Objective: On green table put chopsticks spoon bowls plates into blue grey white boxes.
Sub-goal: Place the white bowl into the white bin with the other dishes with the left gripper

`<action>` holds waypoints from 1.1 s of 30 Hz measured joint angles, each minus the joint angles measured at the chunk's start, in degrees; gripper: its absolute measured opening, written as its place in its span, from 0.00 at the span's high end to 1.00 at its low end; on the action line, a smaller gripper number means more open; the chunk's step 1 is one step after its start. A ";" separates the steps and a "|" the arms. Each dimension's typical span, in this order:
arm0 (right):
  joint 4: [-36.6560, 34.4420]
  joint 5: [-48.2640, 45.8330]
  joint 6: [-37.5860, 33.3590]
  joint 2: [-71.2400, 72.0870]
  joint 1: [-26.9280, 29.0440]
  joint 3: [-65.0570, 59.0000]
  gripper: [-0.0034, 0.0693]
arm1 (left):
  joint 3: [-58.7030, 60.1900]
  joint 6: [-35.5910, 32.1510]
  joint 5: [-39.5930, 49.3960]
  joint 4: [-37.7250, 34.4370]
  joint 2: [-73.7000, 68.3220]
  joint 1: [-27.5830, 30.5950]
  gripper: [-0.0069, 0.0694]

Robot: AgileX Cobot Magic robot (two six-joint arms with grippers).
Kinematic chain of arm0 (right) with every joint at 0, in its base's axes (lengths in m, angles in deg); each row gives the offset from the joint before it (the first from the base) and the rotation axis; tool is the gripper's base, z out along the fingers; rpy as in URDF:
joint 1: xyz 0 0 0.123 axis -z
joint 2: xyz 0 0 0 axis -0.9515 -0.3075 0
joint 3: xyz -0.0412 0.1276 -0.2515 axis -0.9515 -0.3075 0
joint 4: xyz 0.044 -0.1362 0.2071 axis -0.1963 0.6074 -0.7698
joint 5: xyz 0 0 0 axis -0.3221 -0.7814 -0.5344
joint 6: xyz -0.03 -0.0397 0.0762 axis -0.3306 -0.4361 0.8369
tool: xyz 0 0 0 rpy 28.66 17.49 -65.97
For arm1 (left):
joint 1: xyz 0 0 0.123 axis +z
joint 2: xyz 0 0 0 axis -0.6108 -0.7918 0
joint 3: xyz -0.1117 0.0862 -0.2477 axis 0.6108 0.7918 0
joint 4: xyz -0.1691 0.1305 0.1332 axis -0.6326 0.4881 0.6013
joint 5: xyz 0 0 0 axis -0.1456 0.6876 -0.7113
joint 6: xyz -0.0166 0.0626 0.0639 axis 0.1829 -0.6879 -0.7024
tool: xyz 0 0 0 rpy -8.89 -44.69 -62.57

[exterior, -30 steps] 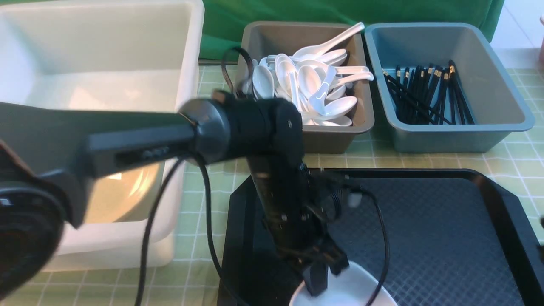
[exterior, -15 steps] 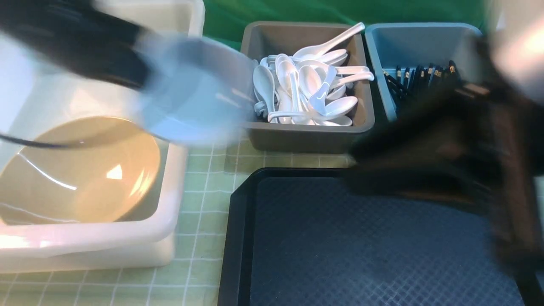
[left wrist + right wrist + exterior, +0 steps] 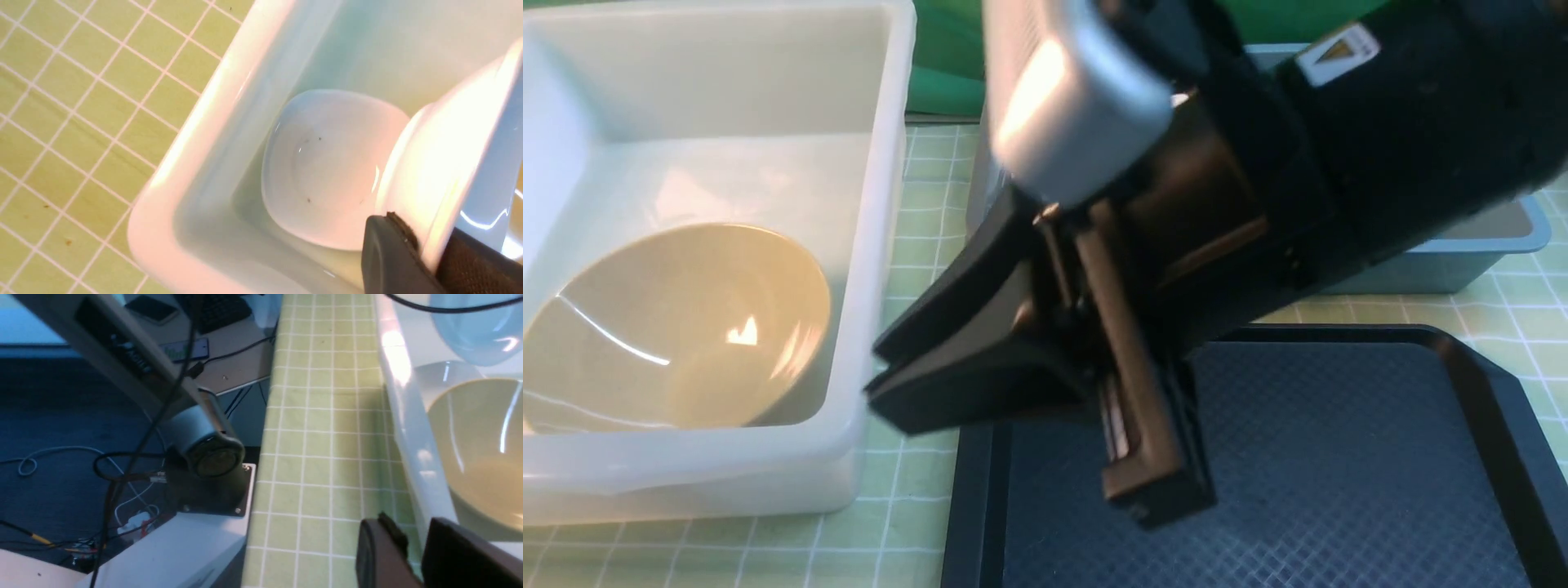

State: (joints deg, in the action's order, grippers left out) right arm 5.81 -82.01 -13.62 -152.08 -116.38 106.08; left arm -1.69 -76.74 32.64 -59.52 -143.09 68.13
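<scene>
Three close views sharing white box [image 3: 892, 122]

Bright, even light is supplied from overhead. In the front view, the right arm [image 3: 1298, 188] is rendered soft and smeared close to the lens, and its silver housing [image 3: 1078, 106] is washed out by glare. A small bright highlight and thin streaks are reflected in the bowl [image 3: 686, 327]. In the left wrist view, the gripped plate [image 3: 441, 163] and the rim of the white box [image 3: 192, 134] are overexposed to pinkish white, while the green table [image 3: 81, 122] is kept sharp. The right wrist view is tinted blue; the floor [image 3: 61, 416] is left dim, and a soft shadow band is cast across the table.
</scene>
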 joint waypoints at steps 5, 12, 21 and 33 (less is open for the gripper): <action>-0.11 -0.42 -0.76 -0.64 -0.24 0.00 0.71 | 0.00 5.21 -0.22 6.16 -4.93 0.00 0.89; -0.14 -1.94 -0.76 -1.15 -0.28 0.00 0.70 | 0.00 8.03 -2.97 9.23 -10.87 0.00 0.89; -0.14 -2.01 -0.76 -1.15 -0.28 0.00 0.69 | 0.00 7.58 -2.91 3.82 -17.28 0.00 0.89; 4.12 -2.97 0.49 -1.15 -0.28 0.00 0.67 | -0.05 18.30 1.68 4.34 -17.87 0.00 0.50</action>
State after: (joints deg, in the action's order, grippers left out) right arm 9.93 -84.99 -13.12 -153.23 -116.66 106.08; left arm -1.74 -58.44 34.32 -55.18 -160.96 68.13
